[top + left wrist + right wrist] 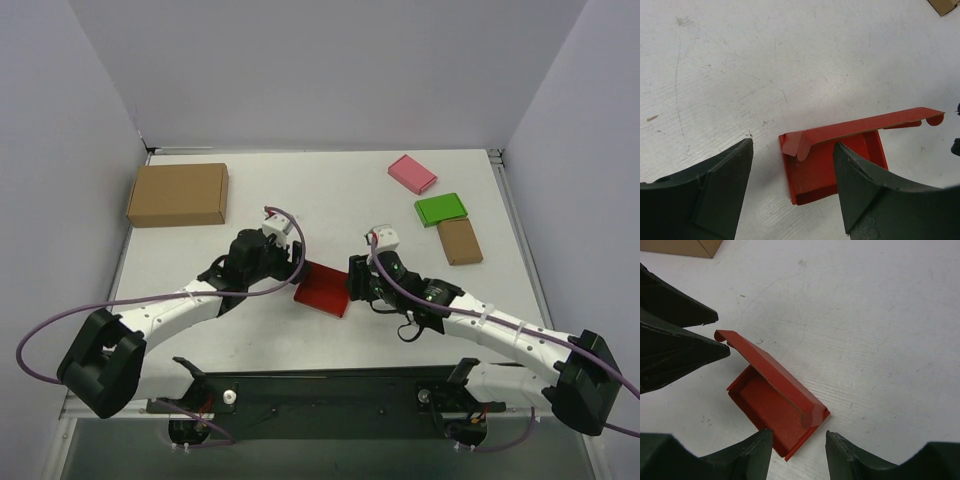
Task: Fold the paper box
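The paper box (322,288) lies mid-table (300,190), its tray formed but its lid half-raised and untucked. The left gripper (792,150) and right gripper (799,435) flank it, both partly open and holding nothing.

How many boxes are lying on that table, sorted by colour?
Red box: 1
Pink box: 1
Green box: 1
Brown: 2, the large brown box and the small brown box
Total: 5 boxes
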Motion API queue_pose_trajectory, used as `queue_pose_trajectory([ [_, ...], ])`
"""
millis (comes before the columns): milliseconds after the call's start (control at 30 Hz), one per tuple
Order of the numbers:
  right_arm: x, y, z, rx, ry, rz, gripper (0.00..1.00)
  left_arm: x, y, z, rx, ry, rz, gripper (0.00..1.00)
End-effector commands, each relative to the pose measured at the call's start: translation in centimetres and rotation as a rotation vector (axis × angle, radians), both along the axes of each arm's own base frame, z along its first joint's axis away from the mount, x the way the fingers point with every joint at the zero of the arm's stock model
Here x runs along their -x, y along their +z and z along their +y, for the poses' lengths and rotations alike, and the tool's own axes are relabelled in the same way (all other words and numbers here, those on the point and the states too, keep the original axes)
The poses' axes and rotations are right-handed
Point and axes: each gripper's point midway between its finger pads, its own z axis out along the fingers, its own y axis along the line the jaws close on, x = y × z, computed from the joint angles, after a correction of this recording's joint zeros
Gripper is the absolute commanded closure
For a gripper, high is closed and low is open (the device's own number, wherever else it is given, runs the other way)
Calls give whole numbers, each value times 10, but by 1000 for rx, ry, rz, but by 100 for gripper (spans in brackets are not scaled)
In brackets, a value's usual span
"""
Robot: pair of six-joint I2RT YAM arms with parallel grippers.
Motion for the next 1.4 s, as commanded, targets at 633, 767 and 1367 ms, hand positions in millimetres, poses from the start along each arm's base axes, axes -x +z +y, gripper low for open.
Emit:
queue_pose_trajectory([
  [633,-30,-22,11,41,-127,-6,63,-10,-7,-18,65,-75,-76,47],
  [767,-32,-25,11,51,-133,-7,67,-11,-11,-20,60,-82,-66,55],
  [1367,-34,-32,20,68,-180,-12,93,-8,-29,-23,79,-38,24,85],
])
